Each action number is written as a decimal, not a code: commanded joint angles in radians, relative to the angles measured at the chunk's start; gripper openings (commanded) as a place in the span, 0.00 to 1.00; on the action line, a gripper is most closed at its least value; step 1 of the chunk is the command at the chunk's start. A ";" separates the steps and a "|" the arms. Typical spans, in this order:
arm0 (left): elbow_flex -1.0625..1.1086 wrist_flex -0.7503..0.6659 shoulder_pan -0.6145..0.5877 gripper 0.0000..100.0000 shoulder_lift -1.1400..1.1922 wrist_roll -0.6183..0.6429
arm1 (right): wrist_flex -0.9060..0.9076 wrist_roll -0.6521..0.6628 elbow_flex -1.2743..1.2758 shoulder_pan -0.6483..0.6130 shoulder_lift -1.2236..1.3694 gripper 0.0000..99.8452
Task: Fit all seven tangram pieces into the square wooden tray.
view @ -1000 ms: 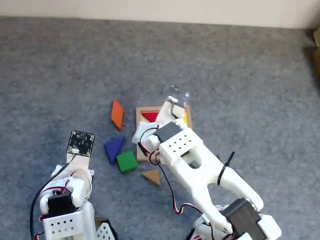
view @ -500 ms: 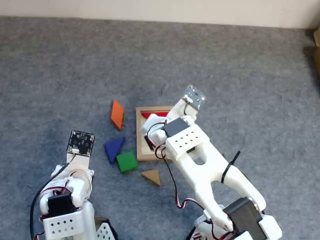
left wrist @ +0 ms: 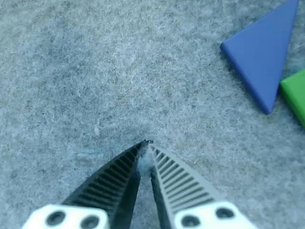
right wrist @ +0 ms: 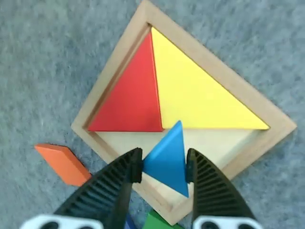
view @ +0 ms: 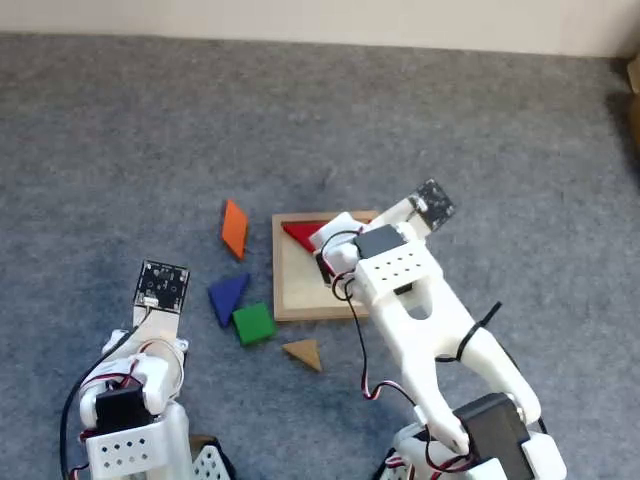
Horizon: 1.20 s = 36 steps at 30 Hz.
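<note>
Grey carpeted surface (view: 480, 130), placement step. Right tool (right wrist: 163, 164) clamped on light-blue triangle (right wrist: 167, 155) above the tray (right wrist: 114, 64); red triangle (right wrist: 133, 102) and yellow triangle (right wrist: 195, 95) are seated just beyond its tips. Next move likely calls for lowering the piece flat into the tray beneath. Left tool (left wrist: 145, 149) closed, empty.

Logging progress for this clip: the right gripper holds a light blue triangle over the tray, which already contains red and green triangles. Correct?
Not quite. The right wrist view shows the tray holding the red triangle and a yellow triangle, not a green one. The right gripper does hold the light blue triangle over it.
</note>
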 commanded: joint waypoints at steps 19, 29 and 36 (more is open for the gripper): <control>0.019 0.003 -0.005 0.01 -0.005 0.006 | -0.010 0.147 0.021 0.018 -0.007 0.13; 0.019 0.003 -0.005 0.01 -0.005 0.006 | -0.010 0.107 0.027 0.010 -0.008 0.26; 0.019 0.003 -0.005 0.01 -0.005 0.006 | -0.010 0.103 0.030 -0.028 -0.007 0.35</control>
